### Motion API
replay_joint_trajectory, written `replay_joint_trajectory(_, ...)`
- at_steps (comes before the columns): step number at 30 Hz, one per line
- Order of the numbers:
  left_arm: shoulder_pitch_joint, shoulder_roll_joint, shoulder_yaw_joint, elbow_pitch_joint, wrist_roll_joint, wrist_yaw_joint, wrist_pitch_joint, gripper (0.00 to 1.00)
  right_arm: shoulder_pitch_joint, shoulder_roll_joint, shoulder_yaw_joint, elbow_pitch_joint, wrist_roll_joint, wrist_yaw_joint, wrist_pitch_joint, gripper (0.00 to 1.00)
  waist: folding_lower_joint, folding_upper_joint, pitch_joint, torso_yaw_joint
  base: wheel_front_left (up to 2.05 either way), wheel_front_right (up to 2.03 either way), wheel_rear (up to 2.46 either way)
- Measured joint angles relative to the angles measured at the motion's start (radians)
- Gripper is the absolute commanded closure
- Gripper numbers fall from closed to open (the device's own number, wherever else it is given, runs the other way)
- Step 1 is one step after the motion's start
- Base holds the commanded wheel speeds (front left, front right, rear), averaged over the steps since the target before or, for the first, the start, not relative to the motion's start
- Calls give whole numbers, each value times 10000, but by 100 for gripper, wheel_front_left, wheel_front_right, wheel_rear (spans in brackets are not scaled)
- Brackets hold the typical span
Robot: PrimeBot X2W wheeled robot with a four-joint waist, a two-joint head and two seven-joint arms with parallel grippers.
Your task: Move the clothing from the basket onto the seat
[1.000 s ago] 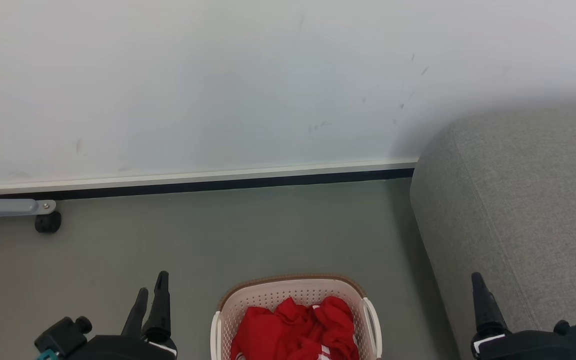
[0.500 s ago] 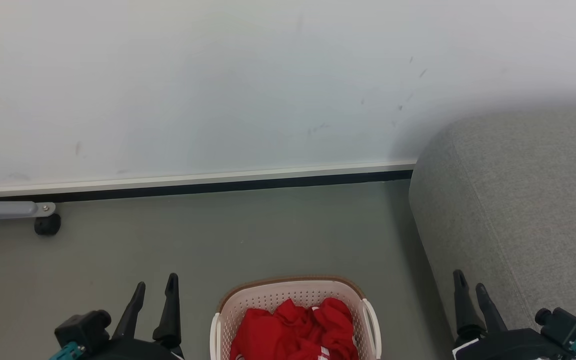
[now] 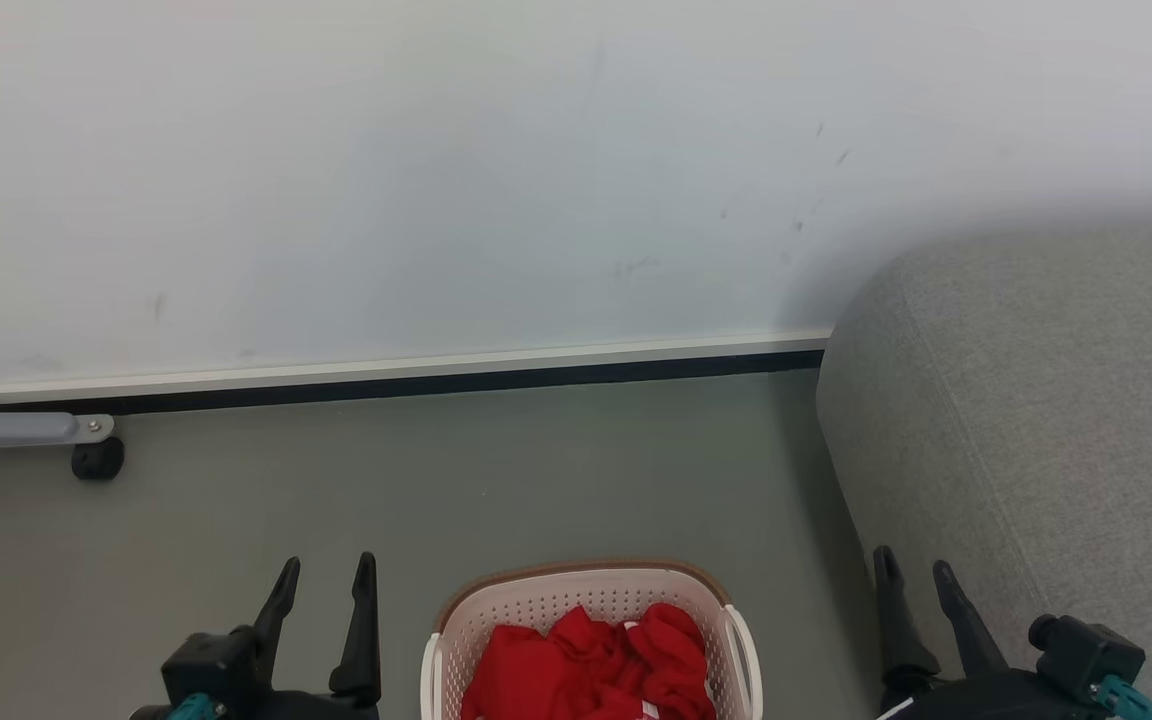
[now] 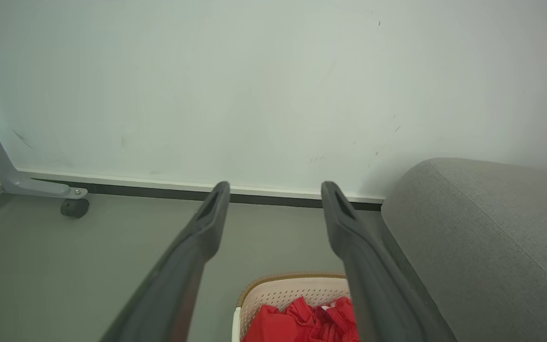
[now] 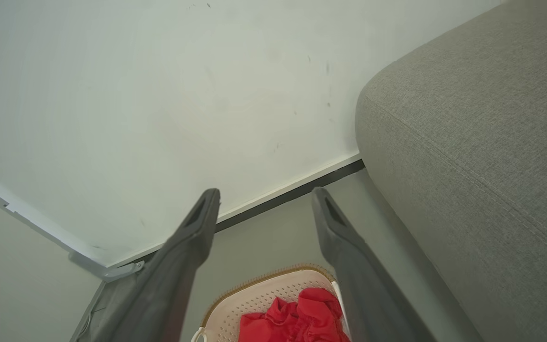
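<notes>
Crumpled red clothing [image 3: 591,665] fills the cream perforated basket [image 3: 526,605] with a brown rim, low at the centre of the head view on the grey floor. The grey woven seat [image 3: 1056,420] rises at the right. My left gripper [image 3: 326,578] is open to the left of the basket, apart from it. On the other side, between basket and seat, my right gripper [image 3: 913,570] is open too. The left wrist view has the clothing [image 4: 302,323] and basket [image 4: 283,290] low between its spread fingers and the seat to their right. In the right wrist view lie the clothing [image 5: 297,318], basket [image 5: 254,292] and seat [image 5: 482,123].
A white wall [image 3: 496,170] with a pale baseboard [image 3: 416,360] closes off the floor behind the basket. At the far left a grey metal leg [image 3: 16,428] with a black caster [image 3: 96,460] stands against the wall. Grey floor [image 3: 476,470] lies between wall and basket.
Both grippers have moved inward toward the basket, the left one rightward and the right one leftward, turning so both fingers of each show. The head view has tilted slightly, shifting the scene down.
</notes>
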Motion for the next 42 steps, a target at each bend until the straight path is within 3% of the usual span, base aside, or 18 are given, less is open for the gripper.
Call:
replay_joint_trajectory(23, 178, 15, -337, -2, 2577, 508, -823, 0, 105, -295, 830, -293, -2734, -491, -788, 0, 0, 0, -127, -29, 0, 0, 0)
replay_joint_trajectory(42, 185, -13, -167, 176, 2499, 422, -823, 0, 227, -288, 809, -265, -2767, -489, -788, 0, 0, 0, -129, -21, 0, 0, 0)
